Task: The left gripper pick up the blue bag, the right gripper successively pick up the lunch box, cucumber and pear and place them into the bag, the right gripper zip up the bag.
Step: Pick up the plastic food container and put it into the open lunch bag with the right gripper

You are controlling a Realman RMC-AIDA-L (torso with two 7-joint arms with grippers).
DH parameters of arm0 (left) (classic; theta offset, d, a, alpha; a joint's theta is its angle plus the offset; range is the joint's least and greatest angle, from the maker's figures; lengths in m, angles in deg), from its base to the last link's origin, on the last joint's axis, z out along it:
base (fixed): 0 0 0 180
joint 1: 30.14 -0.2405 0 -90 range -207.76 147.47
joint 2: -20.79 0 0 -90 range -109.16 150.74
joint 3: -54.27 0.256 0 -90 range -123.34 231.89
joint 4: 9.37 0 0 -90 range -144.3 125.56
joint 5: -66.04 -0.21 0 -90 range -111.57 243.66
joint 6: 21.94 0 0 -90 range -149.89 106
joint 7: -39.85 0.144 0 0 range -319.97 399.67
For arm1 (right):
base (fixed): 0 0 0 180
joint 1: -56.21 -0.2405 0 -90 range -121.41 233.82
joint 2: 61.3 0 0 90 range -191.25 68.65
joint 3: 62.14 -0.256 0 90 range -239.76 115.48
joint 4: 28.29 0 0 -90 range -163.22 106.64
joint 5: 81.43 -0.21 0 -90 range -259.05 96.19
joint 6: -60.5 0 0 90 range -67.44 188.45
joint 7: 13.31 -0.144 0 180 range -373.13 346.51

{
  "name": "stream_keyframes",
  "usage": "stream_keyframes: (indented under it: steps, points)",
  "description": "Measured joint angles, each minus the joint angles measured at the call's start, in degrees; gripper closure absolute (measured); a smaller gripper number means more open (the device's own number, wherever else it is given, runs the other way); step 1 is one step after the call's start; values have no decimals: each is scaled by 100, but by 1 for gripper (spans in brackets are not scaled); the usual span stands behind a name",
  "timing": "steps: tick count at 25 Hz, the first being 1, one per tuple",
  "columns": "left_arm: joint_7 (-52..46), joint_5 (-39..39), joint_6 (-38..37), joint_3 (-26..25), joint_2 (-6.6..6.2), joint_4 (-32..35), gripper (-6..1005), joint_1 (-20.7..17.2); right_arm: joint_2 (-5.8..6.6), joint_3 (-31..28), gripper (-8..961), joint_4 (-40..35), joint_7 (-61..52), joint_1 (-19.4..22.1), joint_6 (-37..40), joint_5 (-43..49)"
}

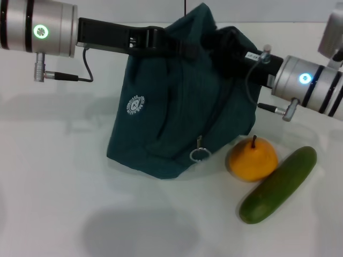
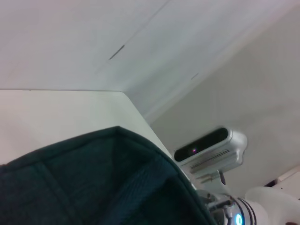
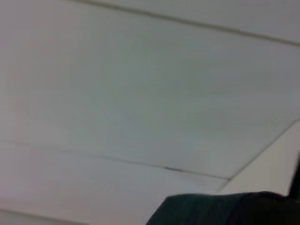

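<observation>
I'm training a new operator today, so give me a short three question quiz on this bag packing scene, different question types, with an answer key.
1. True or false: the pear is already inside the blue bag.
2. Multiple choice: on which side of the pear does the cucumber lie in the head view? A. the robot's left; B. the robot's right; C. behind it, against the bag.
3. Short answer: where on the bag does the left gripper reach, and where is the right gripper?

Key
1. False; it sits on the table beside the bag.
2. B.
3. The left gripper is at the bag's top edge; the right gripper is at the bag's upper right side.
</observation>
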Motion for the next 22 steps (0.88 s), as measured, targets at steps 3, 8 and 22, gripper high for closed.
stream_keyframes:
  steps: [3,8,22]
  points:
    - [0,0,-4,-8,0,-1,942,6,0,10,857,13,1,-30,-33,79]
    - [-13,11,-5,-36,-18,2,942,-23,0,27,839,-39,1,22,-22,83]
    - [-93,98,76,-131,-97,-1,941,-29,0,32,635,-615,54,533,538,69]
